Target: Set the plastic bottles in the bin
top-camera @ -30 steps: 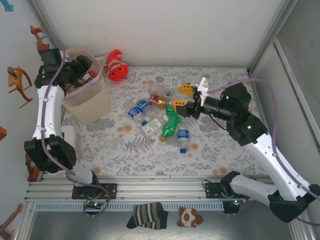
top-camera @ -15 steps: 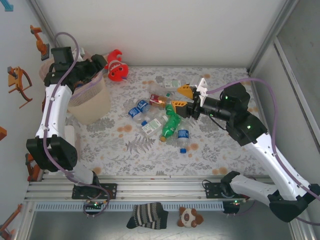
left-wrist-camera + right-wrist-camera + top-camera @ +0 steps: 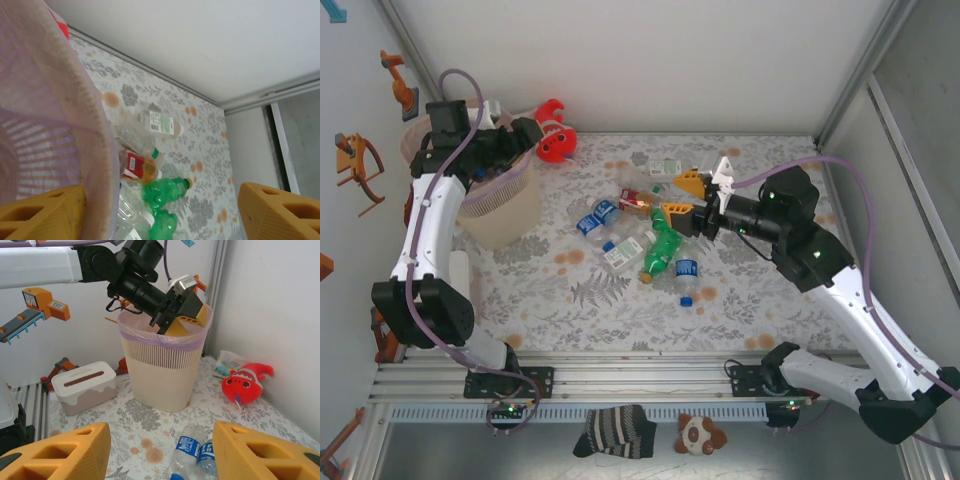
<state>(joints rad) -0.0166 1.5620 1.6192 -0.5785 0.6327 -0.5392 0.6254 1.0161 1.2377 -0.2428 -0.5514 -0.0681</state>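
The left gripper, fingers apart and empty, is hanging over the rim of the bin at the upper left and is probably risking hooking and tipping it, while the bottles are lying on the middle of the counter beside the right gripper, also apart.

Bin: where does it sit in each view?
Top external: bin at upper left.
Left wrist: bin close up, its pink wall running down the left edge.
Right wrist: bin upright at centre.
Shared landmark: red plush, just right of the bin in the top external and right wrist views.
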